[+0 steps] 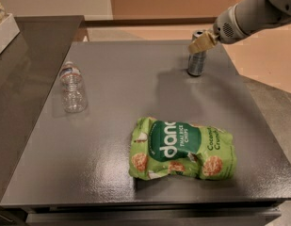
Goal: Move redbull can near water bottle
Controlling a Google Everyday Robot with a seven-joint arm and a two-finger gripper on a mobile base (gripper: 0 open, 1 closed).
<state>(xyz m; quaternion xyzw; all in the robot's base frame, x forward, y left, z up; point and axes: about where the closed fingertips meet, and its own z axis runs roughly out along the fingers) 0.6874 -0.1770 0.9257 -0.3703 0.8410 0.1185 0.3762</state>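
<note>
The redbull can (197,59) stands upright near the far right edge of the grey table (112,112); its silver top shows beside my fingers. My gripper (201,44) comes in from the upper right and hangs at the can's upper part, its pale fingertips (198,46) in front of it. The water bottle (72,87) stands upright at the left of the table, clear and ribbed, with a label band near its neck. It is far from the can.
A green bag of rice chips (182,149) lies at the front centre-right of the table. A second dark counter (22,74) adjoins on the left, with a white box (3,29) at its far corner. The table's right edge runs just beyond the can.
</note>
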